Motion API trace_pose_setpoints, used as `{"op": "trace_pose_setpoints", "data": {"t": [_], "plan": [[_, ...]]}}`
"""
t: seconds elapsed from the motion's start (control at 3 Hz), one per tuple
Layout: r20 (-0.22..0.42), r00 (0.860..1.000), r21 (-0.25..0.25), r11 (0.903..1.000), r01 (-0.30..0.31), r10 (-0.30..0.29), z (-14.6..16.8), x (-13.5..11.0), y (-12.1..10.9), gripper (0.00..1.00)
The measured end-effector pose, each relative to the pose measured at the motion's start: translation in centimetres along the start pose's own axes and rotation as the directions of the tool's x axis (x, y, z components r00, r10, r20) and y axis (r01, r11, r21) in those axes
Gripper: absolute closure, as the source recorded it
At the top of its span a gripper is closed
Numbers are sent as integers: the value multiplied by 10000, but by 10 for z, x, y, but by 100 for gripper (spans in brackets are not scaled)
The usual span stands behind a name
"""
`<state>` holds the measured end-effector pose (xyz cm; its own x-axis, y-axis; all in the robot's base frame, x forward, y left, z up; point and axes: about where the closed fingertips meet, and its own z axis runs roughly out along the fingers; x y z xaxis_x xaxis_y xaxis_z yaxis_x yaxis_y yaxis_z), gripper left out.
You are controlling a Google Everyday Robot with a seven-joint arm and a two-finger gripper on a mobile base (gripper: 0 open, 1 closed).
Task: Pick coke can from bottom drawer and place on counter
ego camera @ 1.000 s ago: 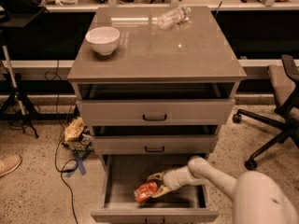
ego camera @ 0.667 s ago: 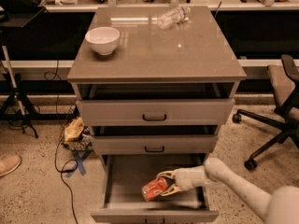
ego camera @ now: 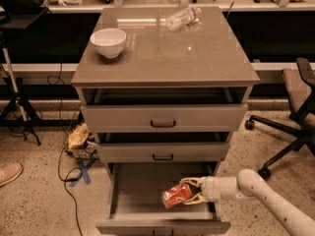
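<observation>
The coke can (ego camera: 175, 195) is red with white markings and lies tilted on its side inside the open bottom drawer (ego camera: 147, 191), toward its right front. My gripper (ego camera: 189, 191) reaches in from the right on a white arm, and its pale fingers (ego camera: 193, 183) are closed around the can's right end. The can seems slightly raised off the drawer floor. The counter (ego camera: 197, 58) is the glossy grey-brown top of the cabinet, above.
A white bowl (ego camera: 108, 42) stands at the counter's left back. A clear plastic bottle (ego camera: 182, 17) lies at the back. The top two drawers are slightly open. An office chair (ego camera: 295, 117) stands at right; cables and a bag (ego camera: 78, 139) lie at left.
The arm has drawn back to the right and the can, held in the gripper, has shifted right and slightly up inside the bottom drawer.
</observation>
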<state>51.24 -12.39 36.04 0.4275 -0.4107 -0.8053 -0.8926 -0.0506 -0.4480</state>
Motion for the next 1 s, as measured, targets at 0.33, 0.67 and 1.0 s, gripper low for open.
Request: {"op": "trace_pose_setpoints", "data": {"t": [0.33, 0.67, 1.0], "plan": [[133, 9999, 40, 10000, -12, 11, -5, -9, -4, 100], [296, 9979, 984, 9937, 541, -572, -55, -75, -20, 100], [102, 9939, 1471, 9833, 1071, -1098, -99, -134, -22, 100]]}}
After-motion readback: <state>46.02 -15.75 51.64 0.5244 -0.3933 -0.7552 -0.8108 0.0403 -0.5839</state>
